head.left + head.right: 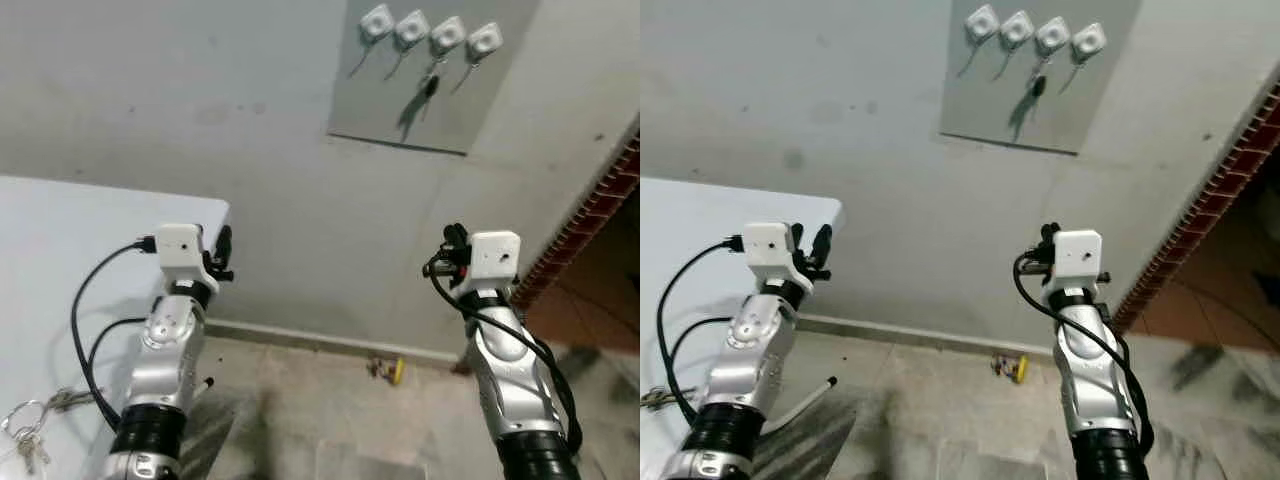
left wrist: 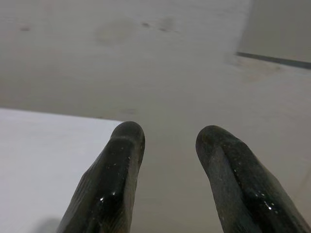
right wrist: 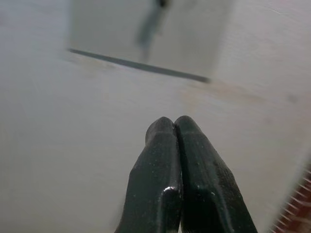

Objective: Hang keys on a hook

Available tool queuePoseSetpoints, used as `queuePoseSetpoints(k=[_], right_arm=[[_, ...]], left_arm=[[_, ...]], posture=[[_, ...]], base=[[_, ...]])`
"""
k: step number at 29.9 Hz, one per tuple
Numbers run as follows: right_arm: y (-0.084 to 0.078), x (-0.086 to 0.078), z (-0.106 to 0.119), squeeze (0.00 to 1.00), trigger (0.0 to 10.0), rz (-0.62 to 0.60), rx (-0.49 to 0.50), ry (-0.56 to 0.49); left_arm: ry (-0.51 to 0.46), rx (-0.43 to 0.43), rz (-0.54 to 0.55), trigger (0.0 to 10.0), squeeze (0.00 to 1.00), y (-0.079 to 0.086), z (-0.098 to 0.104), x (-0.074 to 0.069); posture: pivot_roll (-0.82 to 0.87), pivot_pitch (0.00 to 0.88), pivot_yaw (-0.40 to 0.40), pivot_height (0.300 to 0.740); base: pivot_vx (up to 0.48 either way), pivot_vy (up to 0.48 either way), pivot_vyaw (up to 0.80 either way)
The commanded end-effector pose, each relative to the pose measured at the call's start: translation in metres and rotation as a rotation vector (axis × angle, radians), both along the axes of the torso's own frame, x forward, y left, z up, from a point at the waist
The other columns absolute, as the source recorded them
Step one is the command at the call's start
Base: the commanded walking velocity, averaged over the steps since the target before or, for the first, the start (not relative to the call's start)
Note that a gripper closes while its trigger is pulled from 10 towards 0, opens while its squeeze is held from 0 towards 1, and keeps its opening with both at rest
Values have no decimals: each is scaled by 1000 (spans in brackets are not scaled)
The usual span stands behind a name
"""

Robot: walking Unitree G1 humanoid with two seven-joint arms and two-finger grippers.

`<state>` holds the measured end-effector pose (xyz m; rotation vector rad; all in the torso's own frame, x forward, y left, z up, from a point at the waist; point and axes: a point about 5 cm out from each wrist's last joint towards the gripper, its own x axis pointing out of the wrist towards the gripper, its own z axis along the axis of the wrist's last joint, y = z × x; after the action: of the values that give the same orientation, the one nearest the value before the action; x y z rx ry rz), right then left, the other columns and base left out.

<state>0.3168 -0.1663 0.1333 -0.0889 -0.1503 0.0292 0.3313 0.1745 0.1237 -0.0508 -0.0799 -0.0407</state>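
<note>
On the wall panel (image 1: pixel 440 110), one key (image 1: pixel 428 88) hangs from a hook (image 1: pixel 446 35); more keys (image 1: pixel 25 425) lie on the tabletop (image 1: pixel 60 260). Left gripper (image 2: pixel 167 145) gapes empty, ready to fetch; right gripper (image 3: pixel 174 127) is pressed closed on nothing.

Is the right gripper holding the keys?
No. The right gripper has its jaws shut together with nothing between them, and a bunch of keys lies on the white table.
</note>
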Motion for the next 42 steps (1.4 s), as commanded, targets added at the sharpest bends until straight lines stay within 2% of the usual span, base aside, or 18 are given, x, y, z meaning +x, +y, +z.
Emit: queuePoseSetpoints(k=[1, 11, 22, 26, 35, 42], right_arm=[[-7, -2, 2, 0, 10000, -27, 19, -8], [-8, -12, -1, 0, 10000, -38, 7, -11], [-14, -21, -2, 0, 10000, -64, 11, -12], [-12, -22, -1, 0, 10000, -58, 11, -15], [-11, -22, -1, 0, 10000, -40, 7, -10], [-10, -23, -1, 0, 10000, -31, 2, -7]], left_arm=[[-13, -1, -47, 10000, 0, -15, 2, -1], [-13, -12, -67, 10000, 0, -16, 5, 2], [53, -57, -106, 10000, 0, -20, 2, 8], [71, -95, -115, 10000, 0, -22, 2, 9], [72, -120, -131, 10000, 0, -23, 2, 8], [73, -121, -135, 10000, 0, -24, 2, 7]], posture=[[-50, 0, -42, 740], [-88, 0, -5, 740], [-112, 0, 13, 740], [-112, 0, 13, 740], [-111, 0, -2, 740], [-113, 0, -4, 740]], base=[[0, 0, 0], [0, 0, 0], [0, 0, 0], [0, 0, 0], [0, 0, 0], [266, 0, 0]])
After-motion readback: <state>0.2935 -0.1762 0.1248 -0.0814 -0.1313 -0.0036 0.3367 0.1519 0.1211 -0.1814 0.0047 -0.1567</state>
